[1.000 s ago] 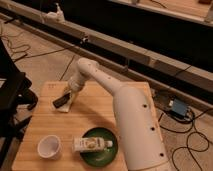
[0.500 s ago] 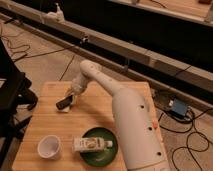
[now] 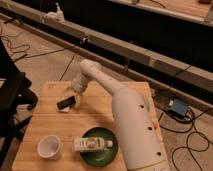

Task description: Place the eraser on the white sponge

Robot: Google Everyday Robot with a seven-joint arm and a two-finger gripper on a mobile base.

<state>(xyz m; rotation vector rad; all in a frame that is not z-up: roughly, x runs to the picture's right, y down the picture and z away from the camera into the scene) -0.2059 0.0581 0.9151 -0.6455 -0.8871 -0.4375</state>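
Gripper [image 3: 76, 95] sits at the end of the white arm, hanging just beside the upper right corner of the white sponge [image 3: 68, 106], over the far left part of the wooden table [image 3: 95, 116]. It is open and not gripping anything.

Lying across the white sponge is the eraser [image 3: 66, 103], a dark bar tilted a little, with pale sponge showing below and to the right of it. Judging by that, the main work is looking done or nearly done: the eraser is resting on the sponge and not on bare wood. What is remaining, as far as I can judge, is lifting clear without dragging the bar off.

Room for that retreat is looking generous. Up and to the right of the sponge the board is bare as far as the arm itself. To the left of the sponge the table edge is near, so a sideways nudge that way could be pushing the eraser toward the drop. Toward the near side of the sponge, well apart from it, a white cup [image 3: 49, 147] is standing, and a white carton [image 3: 93, 144] is lying across a green bowl [image 3: 100, 150]; neither is crowding the gripper.
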